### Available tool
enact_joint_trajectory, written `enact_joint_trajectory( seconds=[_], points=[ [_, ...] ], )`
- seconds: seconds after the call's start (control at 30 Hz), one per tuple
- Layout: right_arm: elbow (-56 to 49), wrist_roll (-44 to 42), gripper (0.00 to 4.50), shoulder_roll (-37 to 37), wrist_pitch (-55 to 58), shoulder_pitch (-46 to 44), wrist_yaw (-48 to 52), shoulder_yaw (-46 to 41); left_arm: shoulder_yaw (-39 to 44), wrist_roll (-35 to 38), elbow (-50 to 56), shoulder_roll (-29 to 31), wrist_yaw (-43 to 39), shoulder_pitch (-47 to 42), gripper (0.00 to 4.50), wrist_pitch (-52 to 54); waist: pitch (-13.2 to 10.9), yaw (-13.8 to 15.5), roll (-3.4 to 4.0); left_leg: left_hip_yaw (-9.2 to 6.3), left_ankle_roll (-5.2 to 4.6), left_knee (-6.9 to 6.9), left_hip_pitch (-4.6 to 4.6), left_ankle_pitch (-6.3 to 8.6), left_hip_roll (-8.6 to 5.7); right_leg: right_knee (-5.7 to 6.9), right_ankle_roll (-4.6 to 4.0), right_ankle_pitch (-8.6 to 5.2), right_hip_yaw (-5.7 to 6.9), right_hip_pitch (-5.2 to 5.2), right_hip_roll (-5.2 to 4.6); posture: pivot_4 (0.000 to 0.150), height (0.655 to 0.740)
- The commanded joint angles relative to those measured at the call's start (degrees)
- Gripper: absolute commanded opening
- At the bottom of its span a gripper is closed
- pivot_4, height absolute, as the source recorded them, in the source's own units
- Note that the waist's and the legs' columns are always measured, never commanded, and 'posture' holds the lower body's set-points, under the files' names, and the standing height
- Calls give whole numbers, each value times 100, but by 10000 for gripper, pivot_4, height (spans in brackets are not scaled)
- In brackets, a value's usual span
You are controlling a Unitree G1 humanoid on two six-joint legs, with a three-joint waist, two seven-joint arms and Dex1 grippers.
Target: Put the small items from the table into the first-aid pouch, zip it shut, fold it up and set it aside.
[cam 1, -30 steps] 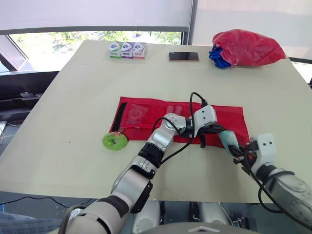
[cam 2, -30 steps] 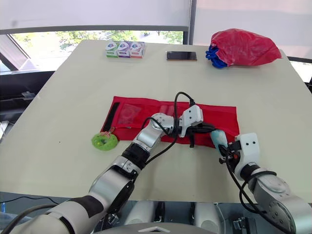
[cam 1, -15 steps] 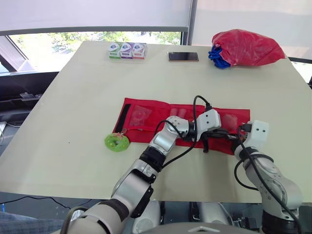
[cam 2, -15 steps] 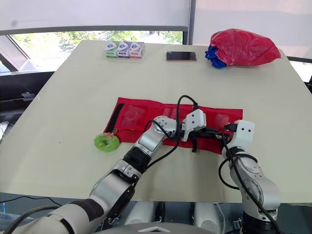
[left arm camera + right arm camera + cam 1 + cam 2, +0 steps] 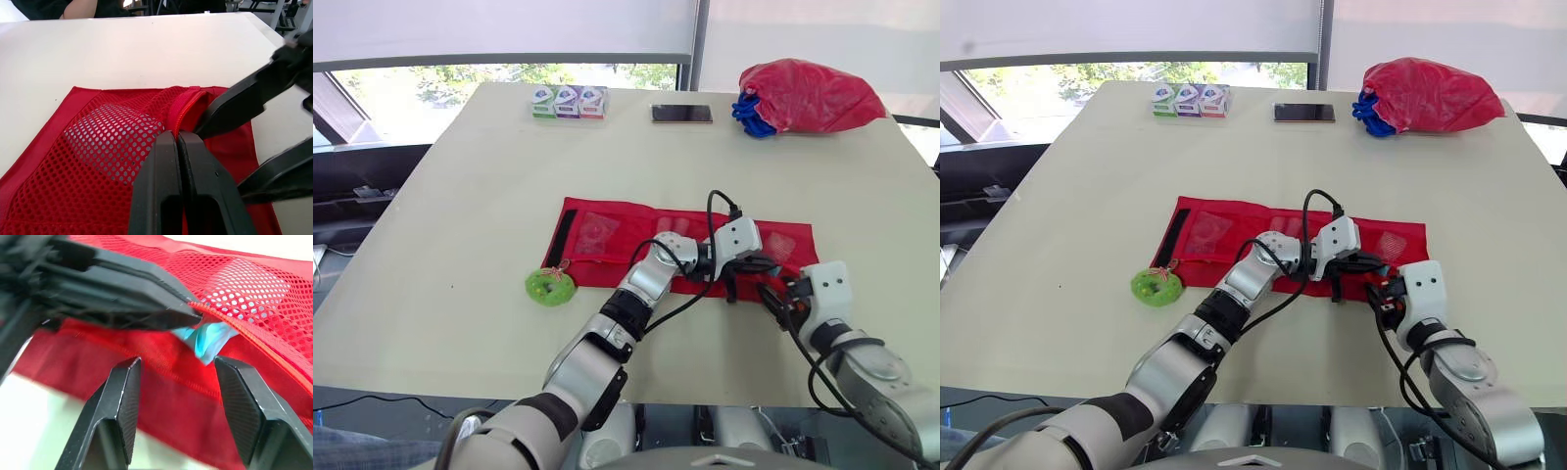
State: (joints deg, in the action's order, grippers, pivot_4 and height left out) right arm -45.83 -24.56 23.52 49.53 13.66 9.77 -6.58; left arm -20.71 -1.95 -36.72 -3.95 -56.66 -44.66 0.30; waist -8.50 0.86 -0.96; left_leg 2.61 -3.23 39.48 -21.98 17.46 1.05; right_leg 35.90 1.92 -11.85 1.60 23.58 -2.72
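Note:
The red first-aid pouch (image 5: pixel 607 235) lies unfolded flat on the table. My left gripper (image 5: pixel 178 133) is shut on the zipper edge of its right mesh pocket (image 5: pixel 112 132), lifting that edge. A light blue item (image 5: pixel 209 340) sits half inside the pocket opening, under the lifted edge. My right gripper (image 5: pixel 178 369) hovers just in front of that opening, open, with nothing between its fingers (image 5: pixel 122 401). Seen from the head, it is at the pouch's front right corner (image 5: pixel 771 292), close beside the left gripper (image 5: pixel 746 266).
A green round item (image 5: pixel 549 287) lies off the pouch's front left corner. Three small boxes (image 5: pixel 569 101), a phone (image 5: pixel 682 114) and a red bag with blue cord (image 5: pixel 808 95) line the far edge. The table's front edge is close behind my right gripper.
My right gripper carried the light blue item to the pocket, let it go there and drew back a little toward the front edge. The left gripper kept its hold on the pocket edge.

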Motion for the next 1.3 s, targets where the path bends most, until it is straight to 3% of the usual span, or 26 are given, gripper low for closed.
enact_joint_trajectory(
  seconds=[0.03,0.1,0.13,0.3,0.33,0.43,0.57,0.63,0.93,1.03,1.07,1.1,1.27,1.3],
  points=[
    [-537,-288,30117,284,-155,328,450,-676,46,109,-7,-110,11,-129,0,-150,0,1,-1,0,0,0,0,0,0,0,0,0,0,0,0,1500,7400],
    [-652,-547,37833,362,-158,542,687,-1075,52,123,-60,-145,4,-149,0,-181,1,0,0,-1,0,0,1,0,0,1,1,-1,-1,-1,1,1500,7400],
    [-664,-645,44183,387,-149,629,762,-1254,59,138,-79,-164,-12,-158,0,-187,0,-1,0,-1,0,0,1,0,2,0,1,0,-1,-1,2,1500,7400],
    [-362,-673,44183,350,-259,993,864,-1831,169,315,-119,-266,-108,-207,0,-26,1,3,0,-1,0,0,1,0,2,1,14,-9,-1,-1,2,1500,7400],
    [-297,-671,45000,323,-256,1031,858,-1887,189,325,-123,-275,-72,-222,6057,-8,1,5,0,0,0,0,1,0,2,1,13,-8,-3,-1,1,1500,7400],
    [8,-742,45000,174,-235,1040,835,-1919,224,495,125,-197,-335,-219,18077,166,1,1,0,1,0,0,1,0,1,0,10,-6,-4,-1,1,1500,7400],
    [327,-919,45000,-19,-217,864,830,-1886,336,874,859,326,-1022,-205,38775,444,2,-28,4,6,0,-2,5,0,11,3,-14,-19,-9,1,6,1500,7400],
    [444,-1028,45000,-91,-208,748,832,-1880,395,1066,1204,733,-1443,-197,44454,560,3,-31,6,7,1,-2,8,0,18,4,-17,-19,-10,1,13,1500,7400],
    [1005,-1181,45000,-22,-189,319,1008,-1540,966,1964,2295,2888,-3032,118,44454,1006,5,-17,11,8,3,-3,8,-1,18,4,-27,-14,-19,1,18,1500,7400],
    [1173,-1201,36288,-22,-235,170,1056,-1464,1227,2294,2638,3504,-3339,318,45000,1203,5,-6,11,11,3,-4,7,-1,18,1,-27,-15,-21,2,17,1500,7400],
    [1220,-1217,31792,-31,-263,130,1080,-1457,1281,2365,2722,3655,-3396,368,45000,1229,3,-5,10,10,4,-4,6,-2,18,0,-26,-15,-20,2,16,1500,7400],
    [1278,-1214,24264,-24,-276,76,1090,-1451,1345,2439,2810,3794,-3443,417,45000,1247,3,3,10,10,4,-4,5,-2,18,0,-26,-15,-20,2,16,1500,7400],
    [1497,-1203,1597,124,-312,-8,1195,-1577,1571,2686,3213,4398,-3517,730,45000,1314,3,-16,11,12,4,-4,10,-2,16,3,-25,-15,-28,1,16,1500,7400],
    [1554,-1204,657,157,-338,1,1188,-1698,1608,2730,3275,4495,-3506,784,45000,1322,2,-15,12,13,4,-4,12,-2,16,4,-25,-15,-29,0,16,1500,7400]
  ],
)
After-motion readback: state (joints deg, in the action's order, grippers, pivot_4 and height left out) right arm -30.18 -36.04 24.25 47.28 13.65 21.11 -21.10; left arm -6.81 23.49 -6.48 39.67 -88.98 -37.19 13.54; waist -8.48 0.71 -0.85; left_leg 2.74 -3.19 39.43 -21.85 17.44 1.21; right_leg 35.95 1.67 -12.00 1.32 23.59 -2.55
